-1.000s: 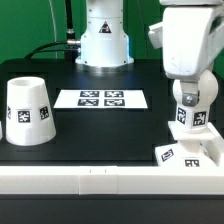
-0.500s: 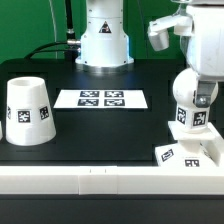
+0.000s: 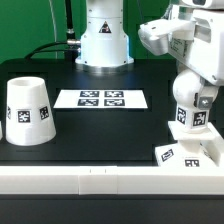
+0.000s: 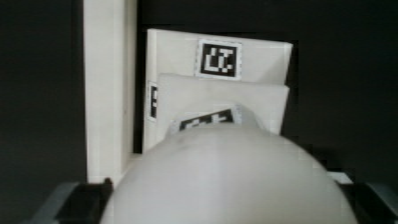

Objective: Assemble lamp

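Observation:
The rounded white bulb [image 3: 188, 108] stands upright on the flat square base [image 3: 190, 153] at the front of the exterior view's right. My gripper [image 3: 197, 92] comes down from above and is shut on the bulb's upper part. In the wrist view the bulb [image 4: 217, 160] fills the space between my dark fingers [image 4: 84, 200], with the tagged base [image 4: 222, 62] below it. The large tapered shade [image 3: 28, 110] stands alone, wide end down, at the exterior view's left, far from my gripper.
The marker board [image 3: 100, 99] lies flat in the middle of the black table. The robot's white pedestal [image 3: 103, 35] stands behind it. A raised white rim [image 3: 90, 180] runs along the table's front edge, close to the base; it also shows in the wrist view [image 4: 103, 80].
My wrist has turned about the bulb's upright axis, and the arm's upper housing has swung toward the exterior view's right. The bulb, base and shade stay where they were.

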Available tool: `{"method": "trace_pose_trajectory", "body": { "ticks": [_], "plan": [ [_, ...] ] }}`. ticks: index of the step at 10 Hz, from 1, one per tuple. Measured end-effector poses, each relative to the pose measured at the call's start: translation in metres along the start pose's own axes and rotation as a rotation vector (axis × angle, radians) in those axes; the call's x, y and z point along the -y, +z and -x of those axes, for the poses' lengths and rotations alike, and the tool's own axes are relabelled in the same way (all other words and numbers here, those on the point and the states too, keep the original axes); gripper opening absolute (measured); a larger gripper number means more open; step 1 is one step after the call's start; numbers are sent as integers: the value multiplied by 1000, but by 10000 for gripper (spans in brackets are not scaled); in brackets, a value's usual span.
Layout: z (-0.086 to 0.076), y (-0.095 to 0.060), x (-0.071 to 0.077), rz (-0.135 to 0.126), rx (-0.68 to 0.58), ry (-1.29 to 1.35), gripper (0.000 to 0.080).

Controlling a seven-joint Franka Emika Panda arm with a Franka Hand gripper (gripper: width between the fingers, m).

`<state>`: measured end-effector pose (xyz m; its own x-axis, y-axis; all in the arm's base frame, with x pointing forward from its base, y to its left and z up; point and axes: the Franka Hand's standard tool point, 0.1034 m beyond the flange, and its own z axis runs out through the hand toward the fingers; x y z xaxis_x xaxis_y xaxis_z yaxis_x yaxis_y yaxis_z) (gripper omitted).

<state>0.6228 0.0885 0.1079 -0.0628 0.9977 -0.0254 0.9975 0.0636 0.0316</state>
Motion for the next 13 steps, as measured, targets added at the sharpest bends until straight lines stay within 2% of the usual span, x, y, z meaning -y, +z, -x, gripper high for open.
{"method": "trace_pose_trajectory", "body": {
  "ticks": [5,7,13],
  "plan": [
    [1,0,0,-3,-4,91,575],
    [2,0,0,-4,-7,261,576],
    [5,0,-1,-31,-57,851,577]
  ]
}}
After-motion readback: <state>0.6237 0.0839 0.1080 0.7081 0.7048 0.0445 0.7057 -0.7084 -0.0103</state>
